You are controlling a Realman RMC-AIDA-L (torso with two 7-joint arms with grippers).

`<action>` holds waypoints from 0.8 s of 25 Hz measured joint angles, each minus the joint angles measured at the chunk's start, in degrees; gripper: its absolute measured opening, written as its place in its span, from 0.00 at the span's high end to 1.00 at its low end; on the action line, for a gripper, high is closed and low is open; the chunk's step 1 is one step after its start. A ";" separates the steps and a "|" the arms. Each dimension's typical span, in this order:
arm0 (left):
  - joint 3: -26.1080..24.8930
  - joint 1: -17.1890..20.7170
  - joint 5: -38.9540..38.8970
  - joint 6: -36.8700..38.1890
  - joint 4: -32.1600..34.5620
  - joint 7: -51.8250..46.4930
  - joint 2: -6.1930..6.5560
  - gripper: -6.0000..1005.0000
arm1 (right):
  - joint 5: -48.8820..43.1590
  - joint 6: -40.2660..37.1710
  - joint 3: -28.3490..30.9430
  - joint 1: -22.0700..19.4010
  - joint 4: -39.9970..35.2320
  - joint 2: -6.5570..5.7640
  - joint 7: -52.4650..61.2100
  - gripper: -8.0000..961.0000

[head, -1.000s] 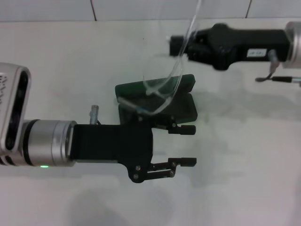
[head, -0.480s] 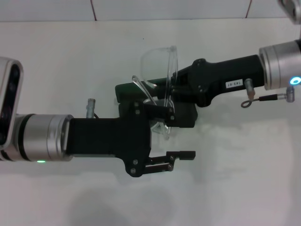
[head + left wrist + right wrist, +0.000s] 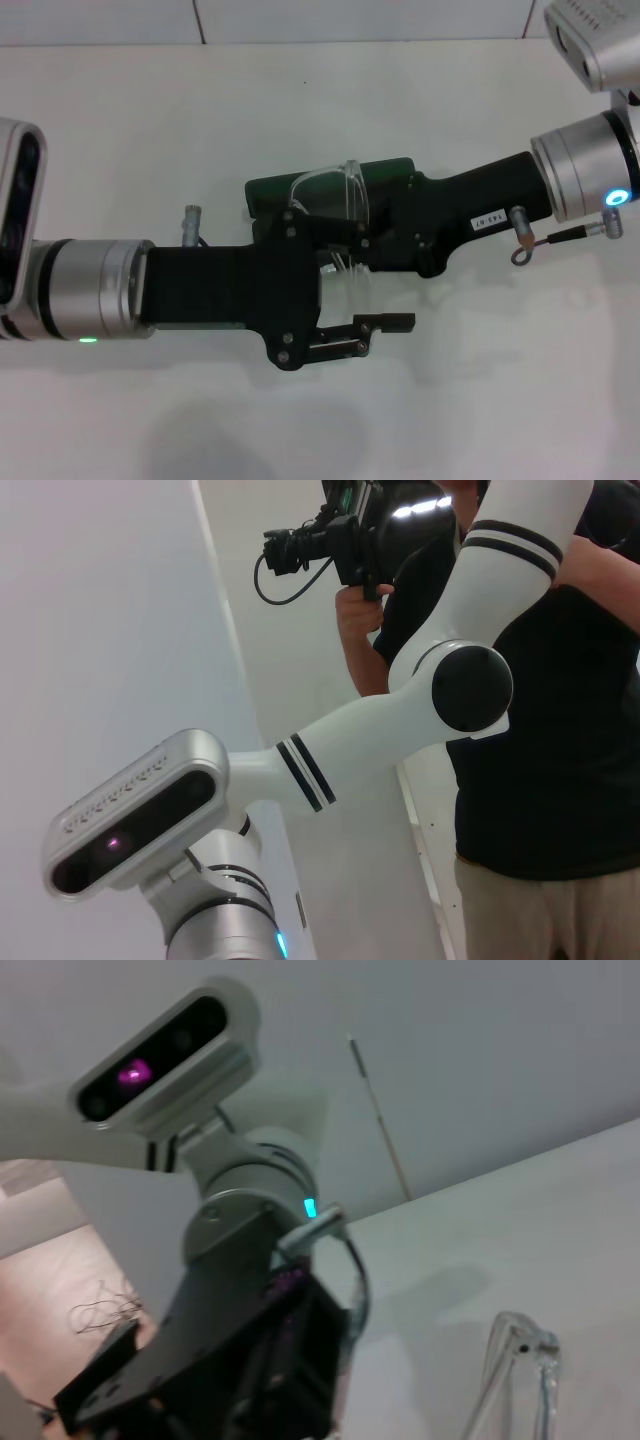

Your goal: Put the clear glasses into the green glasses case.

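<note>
Silver cuffs, black wrist housings, grey camera blocks, a loose looped cable (image 3: 560, 236).

Table (image 3: 480, 400): plain white. Green glasses case (image 3: 385, 168): dark green shell, lining apparently dark but mostly covered. Clear glasses (image 3: 335, 190): colourless, transparent. Left gripper (image 3: 385, 285) and right gripper (image 3: 375, 240): matt black, on silver wrist collars. White arm (image 3: 350, 735): paired black bands. Bystander (image 3: 550, 730): black shirt, khaki trousers.

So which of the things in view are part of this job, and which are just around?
Job:
- clear glasses, over the case
- green glasses case, on the table
- right gripper, at the glasses
- left gripper, open beside the case

Just around:
- white table
- person with a camera, behind
</note>
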 joint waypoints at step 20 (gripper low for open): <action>0.00 -0.21 -0.35 -0.45 -0.39 0.00 -0.17 0.55 | -0.05 -7.25 -0.03 -0.17 -0.39 -0.42 -0.04 0.87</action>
